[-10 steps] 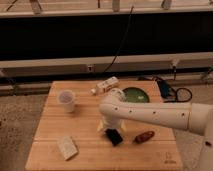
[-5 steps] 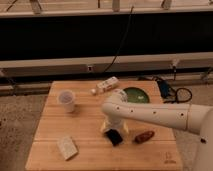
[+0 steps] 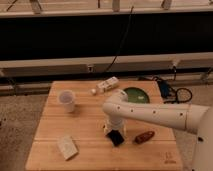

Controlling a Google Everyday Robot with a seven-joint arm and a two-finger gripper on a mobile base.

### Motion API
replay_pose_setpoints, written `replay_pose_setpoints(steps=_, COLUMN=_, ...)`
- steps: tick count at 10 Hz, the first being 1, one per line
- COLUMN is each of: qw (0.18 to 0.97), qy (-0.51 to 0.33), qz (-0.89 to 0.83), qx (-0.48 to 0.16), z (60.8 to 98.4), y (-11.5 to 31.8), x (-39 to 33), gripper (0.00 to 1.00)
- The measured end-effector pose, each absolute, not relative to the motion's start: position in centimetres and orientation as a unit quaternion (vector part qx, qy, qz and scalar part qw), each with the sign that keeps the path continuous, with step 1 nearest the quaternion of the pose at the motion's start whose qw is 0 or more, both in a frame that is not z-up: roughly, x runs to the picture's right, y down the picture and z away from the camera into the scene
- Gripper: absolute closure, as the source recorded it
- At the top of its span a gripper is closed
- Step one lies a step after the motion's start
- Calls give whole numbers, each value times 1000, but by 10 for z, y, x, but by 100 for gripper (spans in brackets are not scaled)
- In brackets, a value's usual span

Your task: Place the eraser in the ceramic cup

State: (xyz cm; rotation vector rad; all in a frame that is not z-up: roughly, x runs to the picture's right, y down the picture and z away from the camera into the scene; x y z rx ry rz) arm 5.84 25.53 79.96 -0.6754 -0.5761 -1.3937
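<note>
The black eraser (image 3: 116,137) lies flat on the wooden table (image 3: 90,120), right of centre near the front. My gripper (image 3: 113,127) hangs straight down over it at the end of the white arm (image 3: 155,112), right at the eraser's far edge. The whitish ceramic cup (image 3: 67,100) stands upright at the table's back left, well apart from the gripper.
A green bowl (image 3: 136,95) sits at the back right. A reddish-brown oblong item (image 3: 145,136) lies just right of the eraser. A pale beige block (image 3: 67,147) lies at the front left. A white bottle-like item (image 3: 106,85) lies at the back centre.
The gripper has dropped a little lower over the eraser. The eraser has shifted slightly right; the other objects have not moved.
</note>
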Motion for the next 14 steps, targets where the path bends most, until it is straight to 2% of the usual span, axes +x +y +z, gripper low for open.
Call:
replay_pose_setpoints(steps=4, qw=679, qy=-267, qz=-615, qx=-300, z=791, y=254, x=56, gripper=95)
replay_pose_setpoints(steps=5, qw=685, qy=-266, qz=-609, qx=-298, z=786, y=249, x=60, gripper=100)
replay_pose_setpoints(steps=9, qw=679, qy=-264, qz=-617, qx=-299, z=785, y=244, x=56, gripper=100)
replay_pose_setpoints(steps=14, qw=674, qy=-257, qz=-624, qx=-300, z=772, y=209, x=51, gripper=100)
